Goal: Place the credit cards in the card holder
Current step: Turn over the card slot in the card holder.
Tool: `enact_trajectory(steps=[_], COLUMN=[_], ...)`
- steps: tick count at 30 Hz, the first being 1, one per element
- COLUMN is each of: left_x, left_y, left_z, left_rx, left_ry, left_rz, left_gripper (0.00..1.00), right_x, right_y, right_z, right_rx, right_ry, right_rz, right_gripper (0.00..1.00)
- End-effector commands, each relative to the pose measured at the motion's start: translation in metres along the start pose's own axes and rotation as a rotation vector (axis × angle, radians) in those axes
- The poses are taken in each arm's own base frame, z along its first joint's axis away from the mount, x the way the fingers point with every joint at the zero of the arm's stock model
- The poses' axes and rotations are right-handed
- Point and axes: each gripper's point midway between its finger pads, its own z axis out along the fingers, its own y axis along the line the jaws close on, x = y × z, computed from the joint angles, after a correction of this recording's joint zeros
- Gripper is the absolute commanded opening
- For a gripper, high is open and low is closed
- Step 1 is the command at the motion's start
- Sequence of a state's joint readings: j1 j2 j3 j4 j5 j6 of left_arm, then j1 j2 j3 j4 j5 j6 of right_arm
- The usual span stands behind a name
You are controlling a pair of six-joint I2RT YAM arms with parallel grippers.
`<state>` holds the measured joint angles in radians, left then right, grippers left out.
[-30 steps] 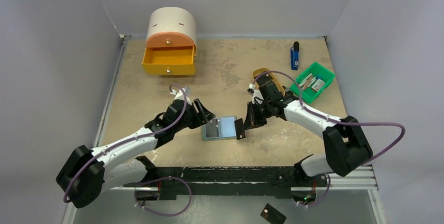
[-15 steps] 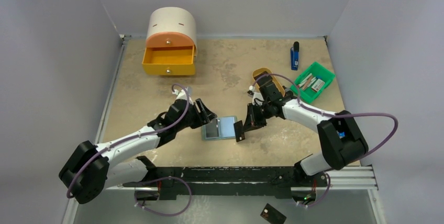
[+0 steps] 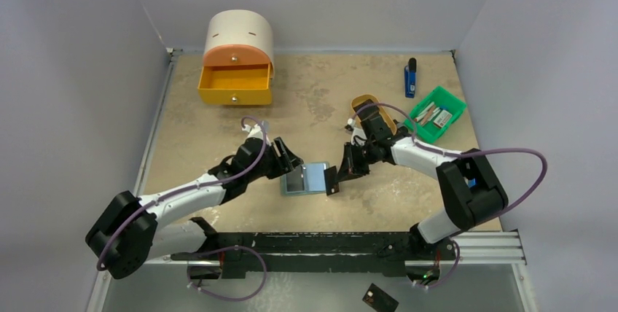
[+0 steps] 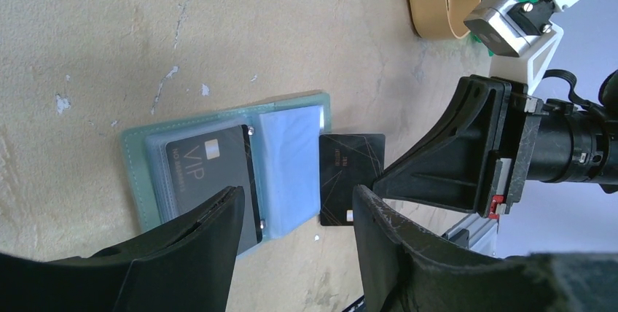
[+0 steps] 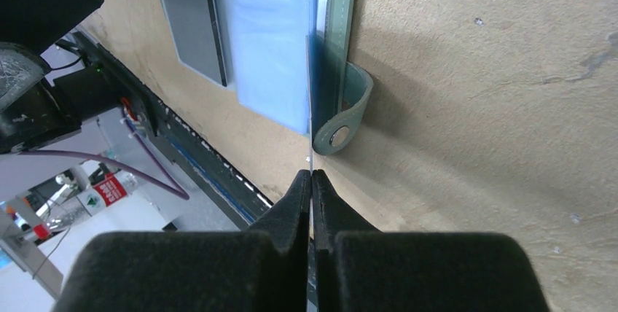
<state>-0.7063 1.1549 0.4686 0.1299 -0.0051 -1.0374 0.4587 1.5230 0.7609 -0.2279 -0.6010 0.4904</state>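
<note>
The card holder [image 3: 304, 178] lies open on the table, green outside and pale blue pockets inside. One black credit card marked VIP [image 4: 208, 173] sits in its left pocket. My right gripper [image 3: 342, 170] is shut on a second black credit card [image 3: 333, 180], whose far edge meets the right edge of the holder's blue pocket [image 4: 290, 159]. The right wrist view shows that card edge-on [image 5: 309, 93] between the closed fingers [image 5: 311, 175], beside the holder's snap tab [image 5: 341, 122]. My left gripper [image 3: 288, 160] is open and empty over the holder's back left side.
A yellow drawer box [image 3: 235, 57] with its drawer open stands at the back left. A blue stapler [image 3: 410, 79], a green bin [image 3: 436, 114] and a tan oval tray [image 3: 364, 102] are at the back right. Another black card [image 3: 380, 298] lies below the table's front edge.
My right arm's elbow has swung inward, and its card has edged slightly left toward the holder. My left gripper has shifted a little forward. The holder has not moved.
</note>
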Motion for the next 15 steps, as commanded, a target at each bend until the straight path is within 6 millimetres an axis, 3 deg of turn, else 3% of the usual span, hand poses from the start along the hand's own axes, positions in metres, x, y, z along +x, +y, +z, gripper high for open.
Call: enact_trajectory(steps=[1, 15], left_x=[-0.003, 0.010], left_y=[-0.012, 0.002], left_z=[0.003, 0.012], left_rx=[0.055, 0.022], left_ry=[-0.006, 0.041], left_rz=[-0.016, -0.011], left_gripper=[0.56, 0.55], right_x=[0.002, -0.010], right_y=[0.007, 0.019], right_z=[0.004, 0.012], right_rx=[-0.059, -0.137], right_ry=[0.021, 0.004], right_rz=[0.020, 0.022], right_gripper=[0.00, 0.00])
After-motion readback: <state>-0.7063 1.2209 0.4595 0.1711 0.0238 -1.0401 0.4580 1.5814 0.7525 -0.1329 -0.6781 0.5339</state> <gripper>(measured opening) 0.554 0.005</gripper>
